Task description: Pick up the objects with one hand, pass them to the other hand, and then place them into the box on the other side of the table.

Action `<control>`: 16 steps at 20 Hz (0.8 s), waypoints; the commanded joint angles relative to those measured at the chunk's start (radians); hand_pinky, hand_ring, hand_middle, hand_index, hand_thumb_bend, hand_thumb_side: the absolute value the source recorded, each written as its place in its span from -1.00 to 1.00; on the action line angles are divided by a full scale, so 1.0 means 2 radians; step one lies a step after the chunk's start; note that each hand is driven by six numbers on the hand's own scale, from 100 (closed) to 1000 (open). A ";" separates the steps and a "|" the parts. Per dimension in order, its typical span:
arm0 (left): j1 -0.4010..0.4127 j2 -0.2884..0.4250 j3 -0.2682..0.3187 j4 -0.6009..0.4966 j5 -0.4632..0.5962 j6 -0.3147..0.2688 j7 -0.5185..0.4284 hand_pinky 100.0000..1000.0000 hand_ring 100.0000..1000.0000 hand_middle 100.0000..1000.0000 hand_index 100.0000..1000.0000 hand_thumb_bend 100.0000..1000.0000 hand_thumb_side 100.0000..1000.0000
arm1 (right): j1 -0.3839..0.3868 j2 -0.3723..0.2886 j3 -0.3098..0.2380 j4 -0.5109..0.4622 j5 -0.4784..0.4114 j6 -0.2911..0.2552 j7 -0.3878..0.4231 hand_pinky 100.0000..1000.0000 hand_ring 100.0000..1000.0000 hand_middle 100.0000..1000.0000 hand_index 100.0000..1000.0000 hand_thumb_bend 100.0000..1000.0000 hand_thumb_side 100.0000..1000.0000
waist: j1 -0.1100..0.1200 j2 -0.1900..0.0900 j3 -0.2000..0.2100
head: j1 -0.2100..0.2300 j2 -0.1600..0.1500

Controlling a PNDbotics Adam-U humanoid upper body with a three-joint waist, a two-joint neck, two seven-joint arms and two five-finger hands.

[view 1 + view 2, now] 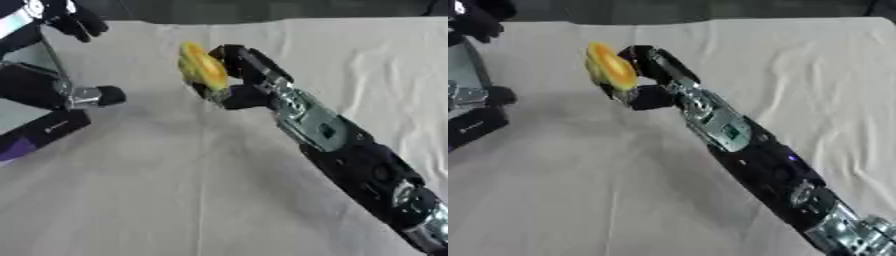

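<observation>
A yellow rounded object is held up above the white cloth, left of the middle. My right hand has its fingers and thumb curled round it; the arm runs in from the lower right corner. At the upper left corner shows a dark shape that looks like my left hand, well apart from the yellow object; its pose is too unclear to read. A grey surface at the left edge may be the box, mostly cut off by the frame.
A black and silver piece with a rounded black tip sticks out from the left edge. Below it lies a black and purple item. White wrinkled cloth covers the table.
</observation>
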 commanded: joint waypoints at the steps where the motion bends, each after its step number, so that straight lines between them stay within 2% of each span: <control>1: -0.013 0.013 -0.002 -0.015 0.000 0.001 -0.020 0.56 0.33 0.28 0.52 0.39 -0.30 | -0.012 -0.002 -0.001 -0.016 0.002 -0.002 0.007 0.36 -0.06 -0.13 0.07 -0.53 -1.00 | 0.009 -0.008 0.001 | 0.002 -0.004; 8: -0.027 -0.001 -0.014 -0.018 -0.043 -0.011 -0.030 0.56 0.38 0.32 0.56 0.54 -0.52 | -0.016 0.001 0.006 -0.033 0.006 -0.003 0.023 0.36 -0.06 -0.13 0.07 -0.53 -1.00 | 0.008 -0.008 0.001 | 0.005 -0.004; 9: -0.029 -0.003 -0.017 -0.019 -0.053 -0.016 -0.032 0.56 0.38 0.33 0.57 0.62 -0.56 | -0.016 0.001 0.007 -0.034 0.005 -0.003 0.025 0.36 -0.06 -0.13 0.07 -0.53 -1.00 | 0.008 -0.008 0.001 | 0.006 -0.005; 12: -0.035 -0.010 -0.022 -0.020 -0.079 -0.031 -0.035 0.55 0.39 0.34 0.57 0.56 -0.62 | -0.018 0.002 0.010 -0.038 0.004 -0.003 0.031 0.36 -0.06 -0.13 0.07 -0.53 -1.00 | 0.007 -0.008 0.001 | 0.008 -0.006; 13: -0.036 -0.012 -0.023 -0.021 -0.087 -0.035 -0.033 0.55 0.40 0.35 0.57 0.66 -0.65 | -0.019 0.002 0.011 -0.040 0.004 -0.003 0.034 0.36 -0.07 -0.13 0.07 -0.53 -1.00 | 0.007 -0.008 0.001 | 0.009 -0.006; 14: -0.038 -0.014 -0.025 -0.022 -0.097 -0.039 -0.031 0.55 0.40 0.35 0.57 0.58 -0.66 | -0.019 0.002 0.012 -0.041 0.003 -0.002 0.037 0.36 -0.07 -0.13 0.07 -0.52 -1.00 | 0.006 -0.008 0.001 | 0.009 -0.006; 16: -0.039 -0.018 -0.029 -0.023 -0.115 -0.045 -0.025 0.54 0.40 0.35 0.58 0.59 -0.68 | -0.019 0.003 0.014 -0.044 0.001 -0.001 0.043 0.36 -0.07 -0.13 0.06 -0.52 -1.00 | 0.006 -0.007 0.001 | 0.010 -0.007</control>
